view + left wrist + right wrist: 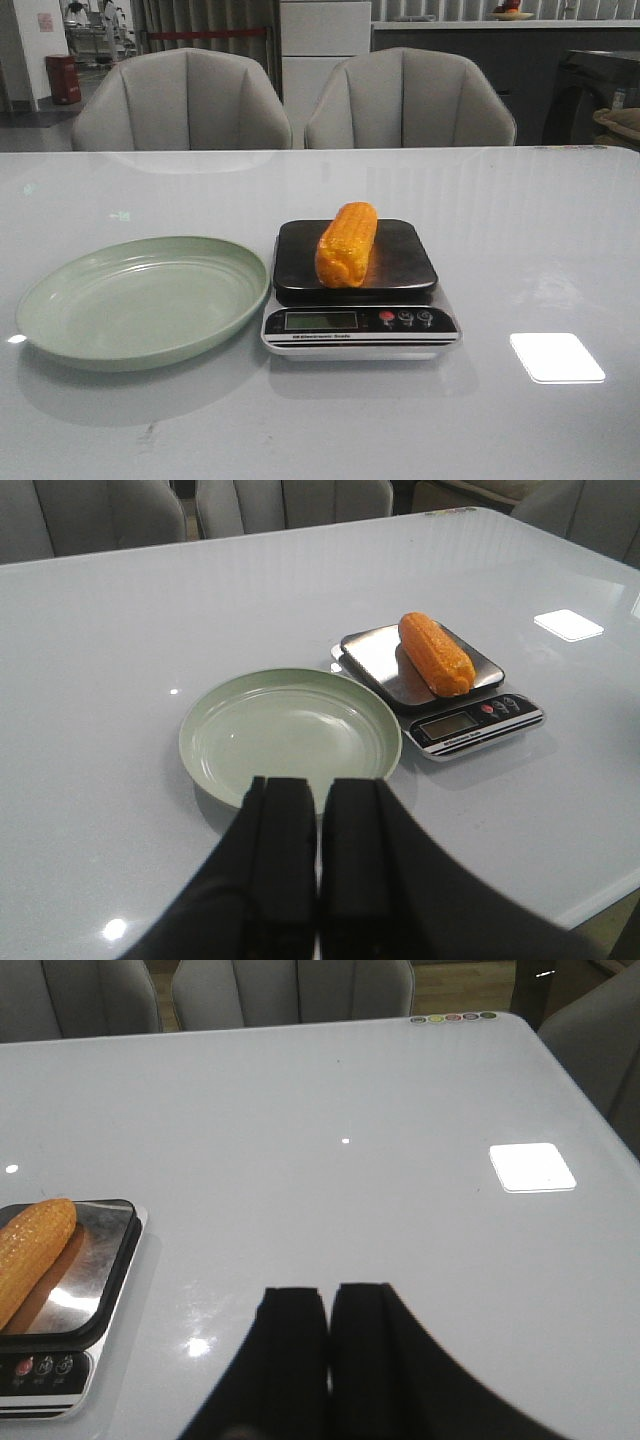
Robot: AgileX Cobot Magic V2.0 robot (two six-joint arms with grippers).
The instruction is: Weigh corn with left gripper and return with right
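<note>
The corn (347, 243), a short orange-yellow cob, lies on the dark platform of the scale (358, 322) at the table's middle. It also shows in the left wrist view (436, 653) and at the edge of the right wrist view (32, 1248). A pale green plate (140, 300) sits empty left of the scale. My left gripper (318, 792) is shut and empty, held back from the plate's near rim (290, 780). My right gripper (329, 1295) is partly open and empty, over bare table to the right of the scale (60, 1360). Neither gripper shows in the front view.
Two grey chairs (180, 100) stand behind the table's far edge. A bright light reflection (556, 357) lies on the table right of the scale. The table's right edge (580, 1080) shows in the right wrist view.
</note>
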